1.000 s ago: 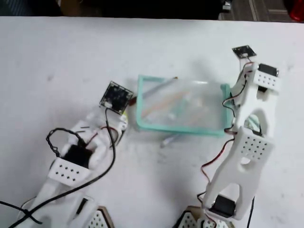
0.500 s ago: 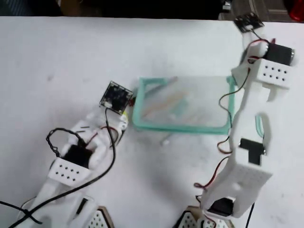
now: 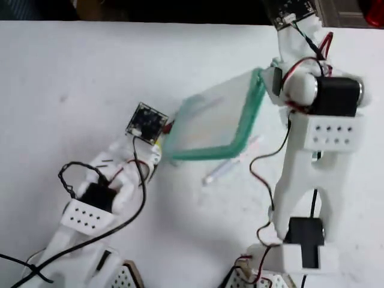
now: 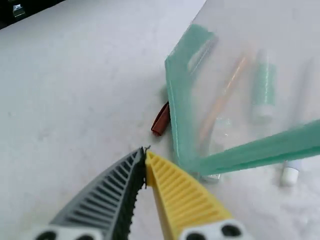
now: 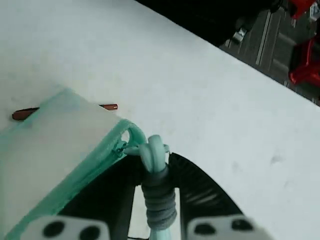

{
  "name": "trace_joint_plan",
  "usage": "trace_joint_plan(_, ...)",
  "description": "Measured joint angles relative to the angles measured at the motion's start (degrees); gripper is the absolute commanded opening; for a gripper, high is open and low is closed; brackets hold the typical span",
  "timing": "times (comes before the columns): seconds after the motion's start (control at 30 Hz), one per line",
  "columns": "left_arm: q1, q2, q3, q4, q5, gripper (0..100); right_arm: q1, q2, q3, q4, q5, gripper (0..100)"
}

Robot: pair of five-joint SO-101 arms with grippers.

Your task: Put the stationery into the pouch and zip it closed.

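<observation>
Right gripper (image 5: 150, 176) clamps the teal zip cord (image 5: 153, 150) of the translucent teal-edged pouch (image 3: 210, 120), tilted mid-frame; left gripper (image 4: 145, 152) sits closed at its corner. Left wrist view reveals an orange pencil (image 4: 226, 95) under the pouch.

The pouch (image 3: 210, 123) slants between left claw (image 4: 145, 155) and right claw (image 5: 156, 185), a pen (image 3: 217, 173) lying before it.

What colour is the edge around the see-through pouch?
Mint green, running around most of the clear plastic pouch. The left wrist view shows it best.
</observation>
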Motion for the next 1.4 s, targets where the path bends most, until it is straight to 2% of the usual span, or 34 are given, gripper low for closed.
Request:
trace_joint_plan(0.27, 0.0, 0.0, 0.0, 0.0, 0.0, 2, -3.34, -6.24, 0.0, 0.0, -0.26, 1.6)
trace_joint_plan(0.5, 0.0, 0.0, 0.0, 0.0, 0.0, 2, -5.27, -12.31, 0.0, -2.73, -9.23, 1.6)
trace_joint_plan(0.6, 0.0, 0.0, 0.0, 0.0, 0.0, 2, -5.54, -14.42, 0.0, -4.31, -10.9, 1.6)
trace_joint_plan(1.27, 0.0, 0.0, 0.0, 0.0, 0.0, 2, -5.89, -15.74, 0.0, -4.57, -11.52, 1.6)
trace_joint_plan(1.4, 0.0, 0.0, 0.0, 0.0, 0.0, 2, -5.89, -15.74, 0.0, -2.02, -11.52, 1.6)
